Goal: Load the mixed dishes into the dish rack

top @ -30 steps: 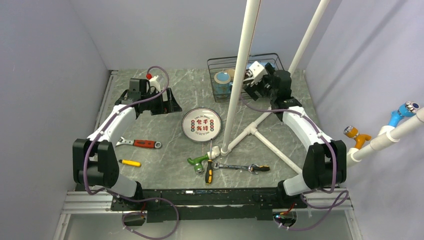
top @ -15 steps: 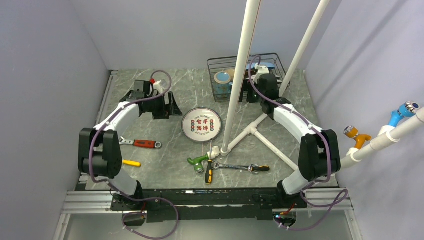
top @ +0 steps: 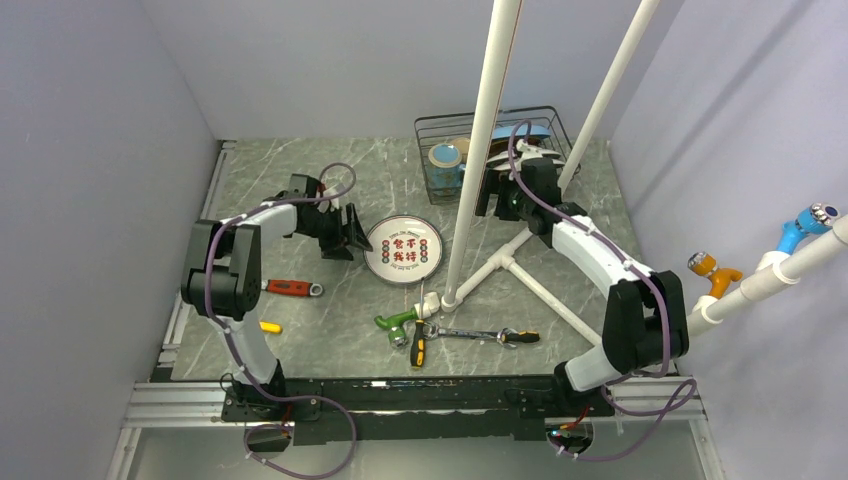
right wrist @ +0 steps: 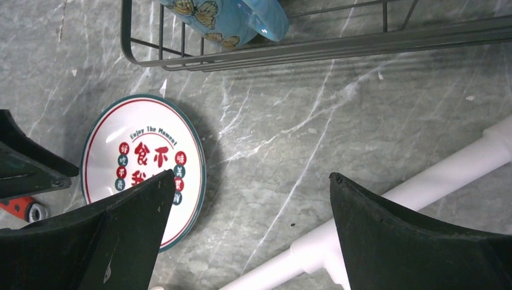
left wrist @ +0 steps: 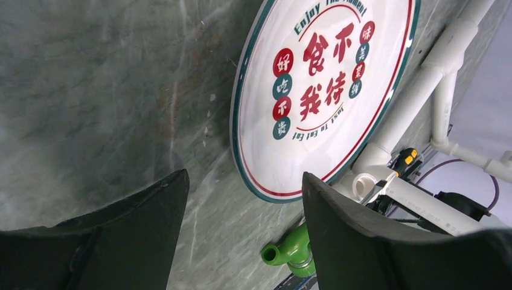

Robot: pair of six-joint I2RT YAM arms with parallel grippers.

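Observation:
The white plate with a dark green rim (top: 402, 250) lies flat on the grey table; it also shows in the left wrist view (left wrist: 320, 90) and the right wrist view (right wrist: 145, 163). My left gripper (top: 352, 232) is open and empty just left of the plate, its jaws (left wrist: 243, 181) short of the rim. The black wire dish rack (top: 420, 150) stands at the back and holds the teal mug (top: 445, 165), a whitish bowl (top: 462, 146) and a light-blue plate (top: 535, 131). My right gripper (top: 497, 195) is open and empty above the table in front of the rack (right wrist: 302, 51), jaws (right wrist: 252, 178) wide. The yellow-centred plate is hidden.
A white pipe frame rises in front of the rack (top: 480, 150), with its tee base on the table (top: 505, 262) (right wrist: 422, 181). A red-handled wrench (top: 285, 288), a yellow screwdriver (top: 262, 326), a green-handled tool (top: 398, 322) (left wrist: 287, 251) and a black-and-yellow wrench (top: 480, 335) lie near the front.
My left gripper has come down to the plate's left edge. My right gripper has come down from over the rack to its front side.

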